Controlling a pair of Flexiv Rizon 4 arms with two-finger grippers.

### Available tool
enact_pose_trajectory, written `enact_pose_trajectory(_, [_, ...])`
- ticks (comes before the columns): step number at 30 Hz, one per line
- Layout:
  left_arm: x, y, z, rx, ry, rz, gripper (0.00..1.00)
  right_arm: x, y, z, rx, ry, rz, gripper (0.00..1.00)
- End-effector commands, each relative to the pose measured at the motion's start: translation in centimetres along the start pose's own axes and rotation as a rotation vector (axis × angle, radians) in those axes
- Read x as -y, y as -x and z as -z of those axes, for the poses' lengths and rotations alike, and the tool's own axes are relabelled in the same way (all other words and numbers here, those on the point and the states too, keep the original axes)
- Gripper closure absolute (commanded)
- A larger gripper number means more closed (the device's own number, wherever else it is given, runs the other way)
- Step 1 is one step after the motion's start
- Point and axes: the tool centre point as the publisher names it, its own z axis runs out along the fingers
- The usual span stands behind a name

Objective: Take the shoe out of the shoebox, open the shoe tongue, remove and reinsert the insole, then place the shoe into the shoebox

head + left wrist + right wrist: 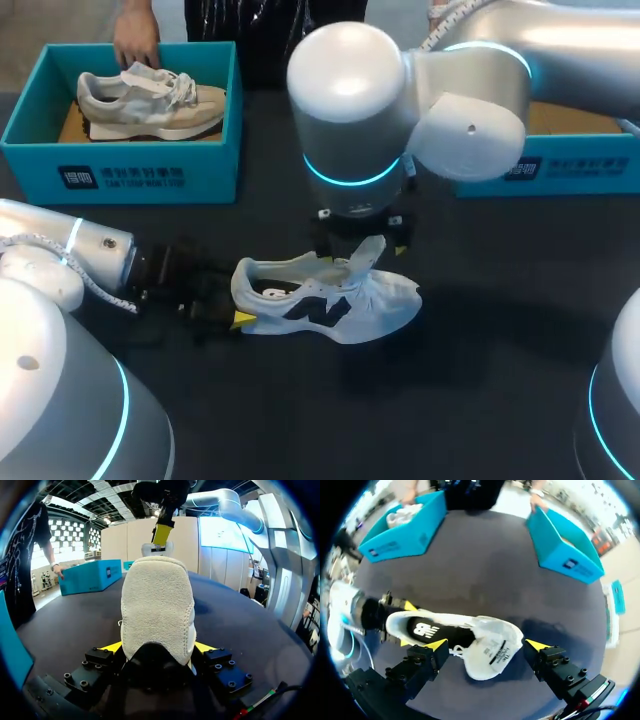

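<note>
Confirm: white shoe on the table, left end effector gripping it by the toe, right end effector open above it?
Not the toe: the left end effector grips the white shoe by the heel, both yellow tips against its sides in the left wrist view. The rest holds: shoe on the table, right end effector open above it.

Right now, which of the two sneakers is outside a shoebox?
The white sneaker: it lies on the black table, while the beige sneaker rests inside the left teal shoebox.
</note>
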Motion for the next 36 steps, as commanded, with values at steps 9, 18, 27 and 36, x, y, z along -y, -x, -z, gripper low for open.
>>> enact_pose_trajectory(9, [-0.3,-0.3,-0.4,0.002,0.000,-0.001,1.00,-0.8,-3.6,3.2,0.017,0.118,0.482,0.00])
enact_pose_trajectory(18, [-0.3,-0.3,-0.4,0.002,0.000,-0.001,1.00,-0.6,-6.3,4.4,-0.071,0.157,0.836,0.00])
enact_pose_trajectory(27, [-0.3,-0.3,-0.4,0.002,0.000,-0.001,1.00,-0.5,-8.4,3.6,-0.073,0.109,1.086,1.00])
enact_pose_trajectory(36, [-0.3,-0.3,-0.4,0.002,0.000,-0.001,1.00,-0.5,-8.8,1.7,-0.109,0.095,1.151,1.00])
